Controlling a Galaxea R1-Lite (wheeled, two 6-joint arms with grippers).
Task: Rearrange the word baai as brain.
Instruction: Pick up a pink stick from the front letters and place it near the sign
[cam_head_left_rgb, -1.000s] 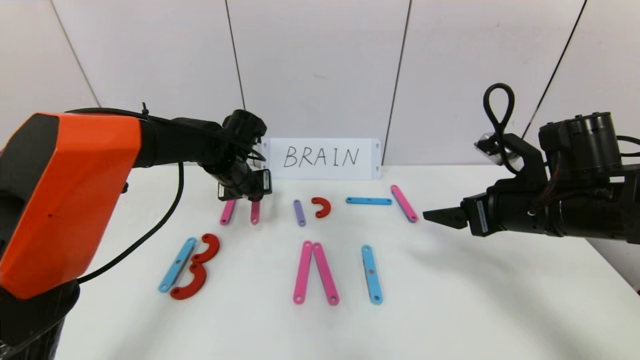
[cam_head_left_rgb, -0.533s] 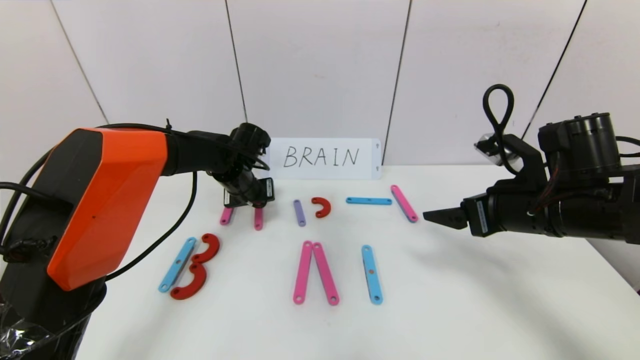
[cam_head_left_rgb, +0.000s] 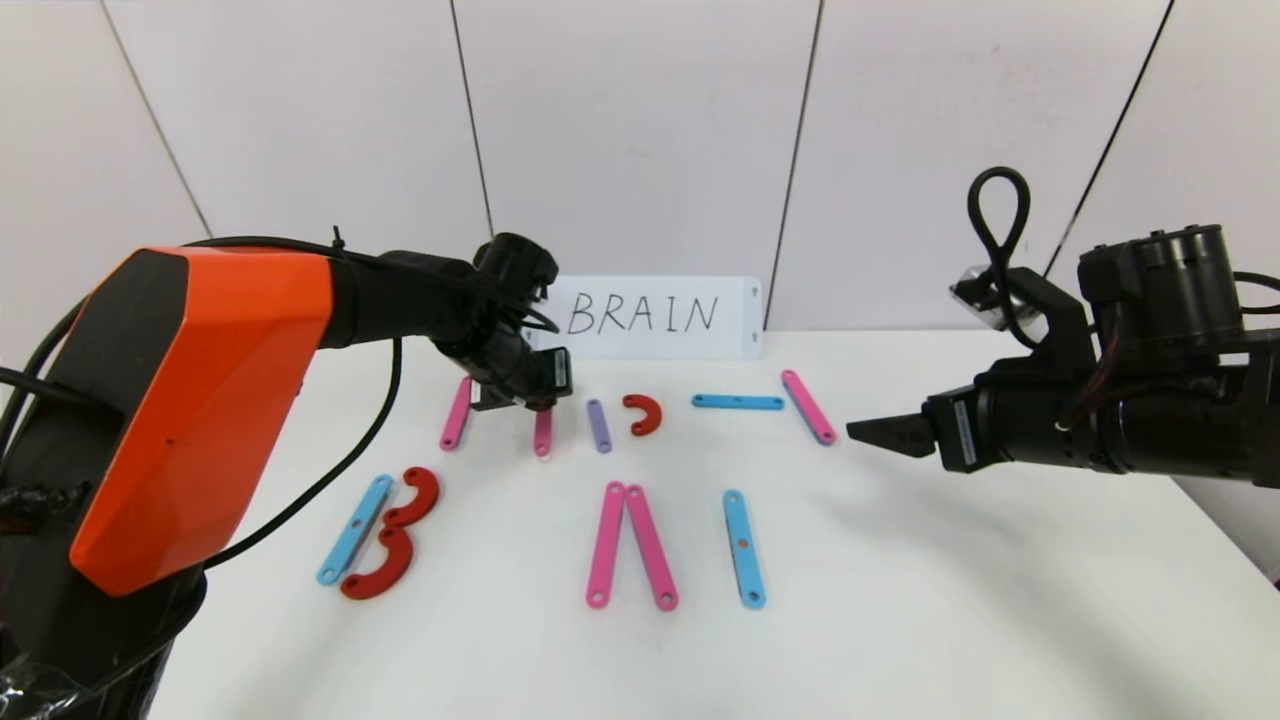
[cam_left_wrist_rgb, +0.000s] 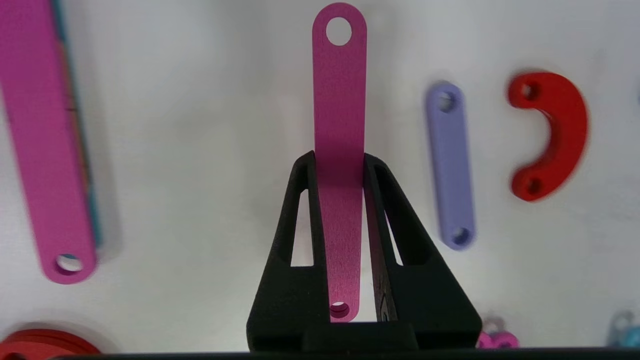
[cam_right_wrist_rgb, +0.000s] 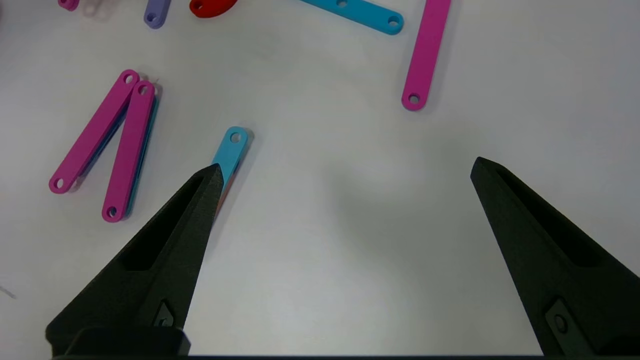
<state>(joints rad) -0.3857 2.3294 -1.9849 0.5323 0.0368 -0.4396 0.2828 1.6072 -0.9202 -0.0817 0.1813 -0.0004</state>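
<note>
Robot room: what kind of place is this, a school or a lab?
Probably a lab test bench: a bare white table, plain panel walls, a handwritten BRAIN card and plastic letter strips laid out for practice.

The left arm reached far across toward the middle, its wrist bent down, and the left gripper (cam_left_wrist_rgb: 339, 160) was clamped tight. The right arm hung level at the right, and the right gripper (cam_right_wrist_rgb: 345, 170) stood wide apart.
</note>
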